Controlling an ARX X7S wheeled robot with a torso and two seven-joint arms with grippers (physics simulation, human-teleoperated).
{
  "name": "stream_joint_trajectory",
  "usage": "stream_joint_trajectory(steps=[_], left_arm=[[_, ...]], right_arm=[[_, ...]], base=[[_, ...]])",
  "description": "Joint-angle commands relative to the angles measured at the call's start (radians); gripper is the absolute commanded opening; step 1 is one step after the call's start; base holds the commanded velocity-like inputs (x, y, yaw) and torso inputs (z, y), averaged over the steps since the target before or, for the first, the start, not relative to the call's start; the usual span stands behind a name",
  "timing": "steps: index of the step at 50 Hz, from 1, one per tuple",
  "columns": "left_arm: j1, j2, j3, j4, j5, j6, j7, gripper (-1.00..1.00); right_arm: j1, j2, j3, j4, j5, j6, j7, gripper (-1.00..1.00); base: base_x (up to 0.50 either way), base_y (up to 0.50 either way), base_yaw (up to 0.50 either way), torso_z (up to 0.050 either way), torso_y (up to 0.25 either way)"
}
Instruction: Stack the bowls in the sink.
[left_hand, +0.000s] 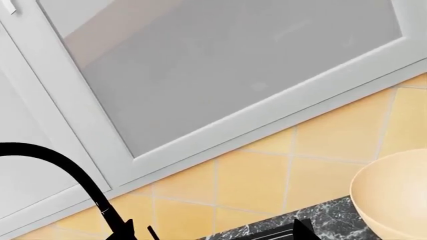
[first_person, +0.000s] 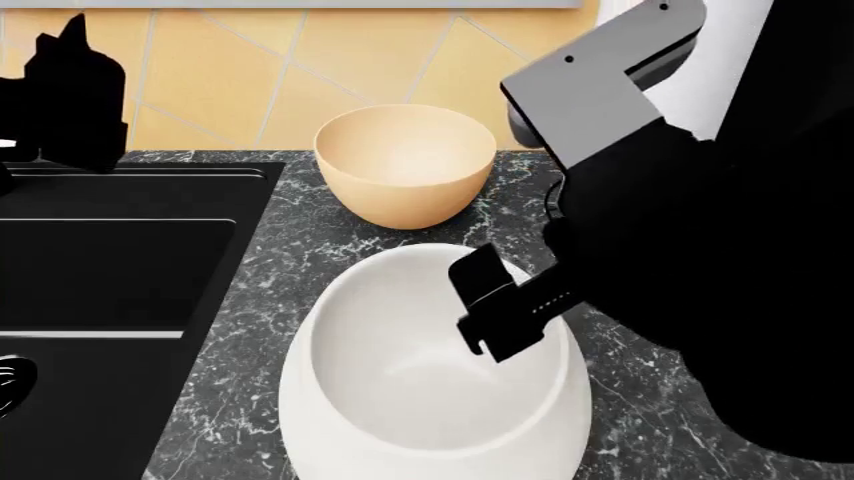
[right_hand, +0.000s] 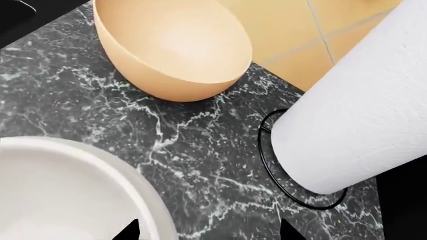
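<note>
On the dark marble counter (first_person: 267, 300), both bowls are still outside the sink (first_person: 107, 250). The right gripper (right_hand: 208, 231) is spread wide beside the white bowl's (first_person: 427, 380) rim. The tan bowl (first_person: 404, 160) could be bumped. The left gripper's state cannot be told.

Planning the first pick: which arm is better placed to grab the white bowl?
Probably the right. Its pincer hangs over the white bowl at its rim on the counter, with the tan bowl just behind. The left arm is off by the sink, near the faucet.
</note>
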Motion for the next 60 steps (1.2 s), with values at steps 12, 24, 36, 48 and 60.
stream_joint_trajectory(steps=[12, 24, 36, 48, 60], left_arm=[[0.006, -0.004, 0.009, 0.004, 0.018, 0.01, 0.015, 1.0], [-0.001, -0.003, 0.017, 0.007, 0.01, 0.015, 0.01, 1.0], [-0.002, -0.002, 0.02, 0.006, 0.019, 0.018, 0.02, 1.0], [-0.005, -0.002, 0.025, 0.007, 0.019, 0.023, 0.021, 1.0], [-0.004, -0.003, 0.029, 0.01, 0.022, 0.028, 0.025, 1.0]], right_arm=[[-0.041, -0.058, -0.049, 0.005, -0.034, 0.006, -0.012, 1.0], [-0.056, -0.073, -0.085, 0.012, -0.055, 0.012, 0.0, 1.0], [-0.064, -0.092, -0.114, 0.021, -0.064, 0.019, 0.003, 1.0], [-0.096, -0.111, -0.136, 0.022, -0.089, 0.009, -0.008, 1.0], [-0.119, -0.113, -0.16, 0.033, -0.119, 0.01, -0.015, 1.0]], base=[[0.0, 0.0, 0.0, 0.0, 0.0], [0.0, 0.0, 0.0, 0.0, 0.0], [0.0, 0.0, 0.0, 0.0, 0.0], [0.0, 0.0, 0.0, 0.0, 0.0], [0.0, 0.0, 0.0, 0.0, 0.0]])
